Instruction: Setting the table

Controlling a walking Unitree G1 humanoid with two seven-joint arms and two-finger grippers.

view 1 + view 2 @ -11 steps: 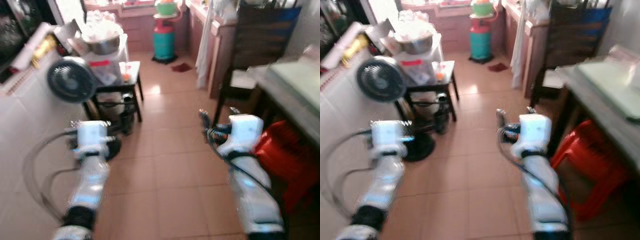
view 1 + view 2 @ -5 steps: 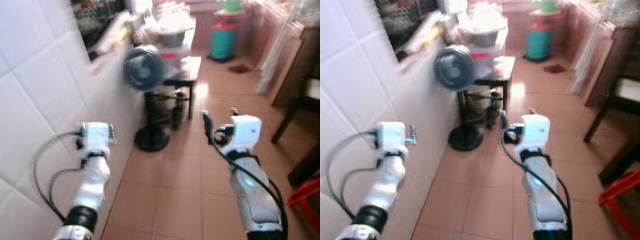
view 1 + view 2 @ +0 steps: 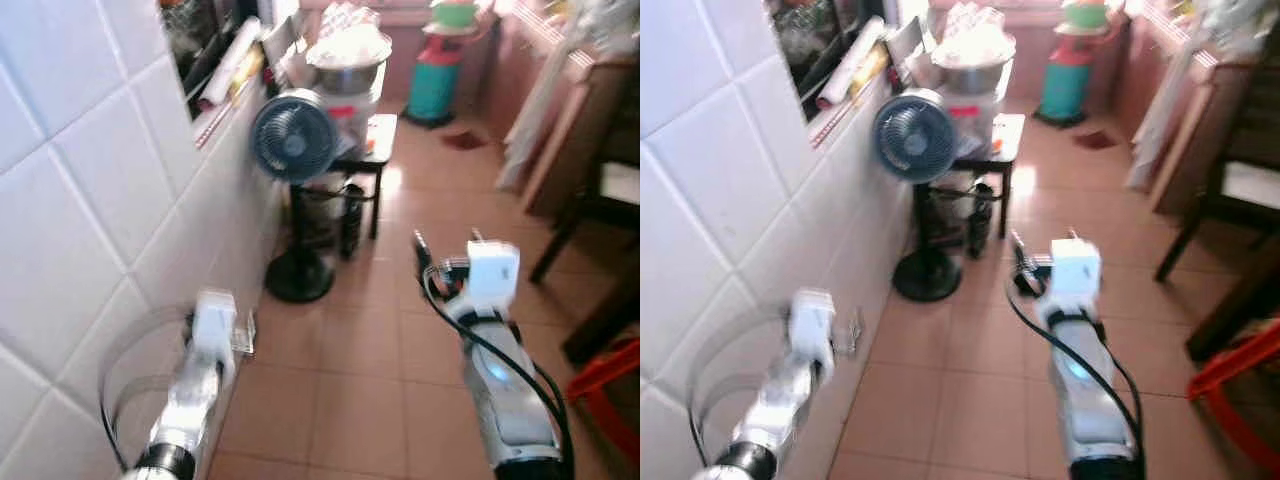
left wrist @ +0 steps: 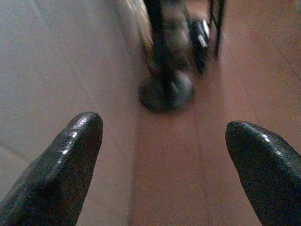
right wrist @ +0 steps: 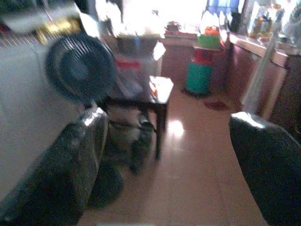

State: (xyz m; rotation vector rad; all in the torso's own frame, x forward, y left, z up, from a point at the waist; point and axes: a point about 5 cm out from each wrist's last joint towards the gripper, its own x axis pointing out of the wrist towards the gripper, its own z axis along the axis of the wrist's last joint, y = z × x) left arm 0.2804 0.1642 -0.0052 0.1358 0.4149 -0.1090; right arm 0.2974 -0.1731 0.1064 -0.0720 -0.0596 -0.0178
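Meanwhile my left gripper and right gripper hung spread wide, holding nothing, above floor near fan.

A metal bowl with a heaped white load under clear wrap sits on top of a clear storage box at the far end of the tiled floor, behind a standing fan. Beside it a small dark desk carries a small orange-and-white item on its near edge; blur hides what that item is.
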